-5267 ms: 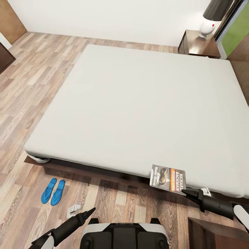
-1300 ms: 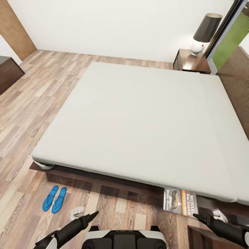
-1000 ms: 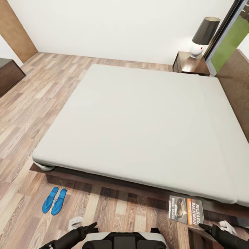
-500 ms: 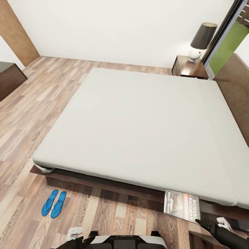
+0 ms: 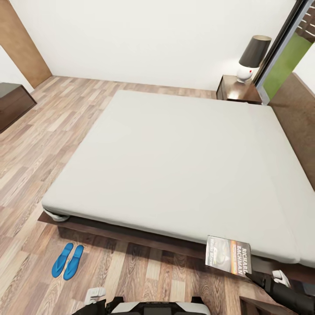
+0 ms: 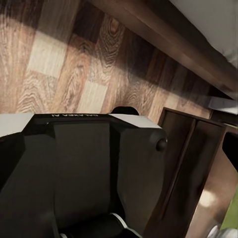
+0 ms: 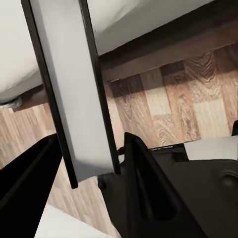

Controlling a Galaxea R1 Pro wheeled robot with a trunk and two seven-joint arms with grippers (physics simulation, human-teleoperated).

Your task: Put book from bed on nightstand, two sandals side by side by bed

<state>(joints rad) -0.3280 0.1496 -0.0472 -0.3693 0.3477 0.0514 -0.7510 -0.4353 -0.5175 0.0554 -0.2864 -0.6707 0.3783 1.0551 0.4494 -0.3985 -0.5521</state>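
Note:
The bed point(image 5: 175, 148) with its grey-white mattress takes up the middle of the head view. My right gripper point(image 5: 253, 276) is shut on the book point(image 5: 228, 255), which hangs tilted at the bed's near edge, over the dark frame. In the right wrist view the book point(image 7: 74, 94) is seen edge-on between my two dark fingers point(image 7: 148, 193). The two blue sandals point(image 5: 68, 261) lie side by side on the floor by the bed's near left corner. A nightstand point(image 5: 234, 89) stands at the far right corner. A dark sliver of my left arm point(image 5: 99, 304) shows low in the head view.
A lamp point(image 5: 250, 57) stands on the far nightstand. The corner of another dark wooden piece point(image 5: 262, 307) sits at my lower right, also in the left wrist view point(image 6: 198, 163). A low dark cabinet point(image 5: 13, 103) is at the left wall. A small white object point(image 5: 93, 294) lies near my base.
The whole view has pulled back and tilted up, so the camera moved. My left arm has dropped toward the picture's bottom edge. The book stays in my right gripper.

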